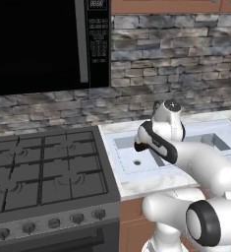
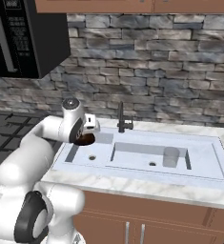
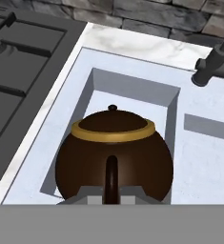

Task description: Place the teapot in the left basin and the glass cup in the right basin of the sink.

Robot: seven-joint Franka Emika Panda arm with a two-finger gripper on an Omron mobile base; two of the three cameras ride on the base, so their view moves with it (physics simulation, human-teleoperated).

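R base: we see glass cup (image 2: 171,157) in right basin (image 2: 132,159) | hand cam: teapot (image 3: 114,155) above left basin (image 3: 132,95), faucet (image 3: 213,66) close | gripper (image 3: 111,199) clamped tight on teapot handle.

1. The teapot (image 3: 114,155), dark brown with a golden rim, is seen upright above the left basin (image 3: 132,97).
2. The glass cup (image 2: 171,157), pale and translucent, is stood upright in the right basin (image 2: 137,159) of the sink (image 2: 206,162).
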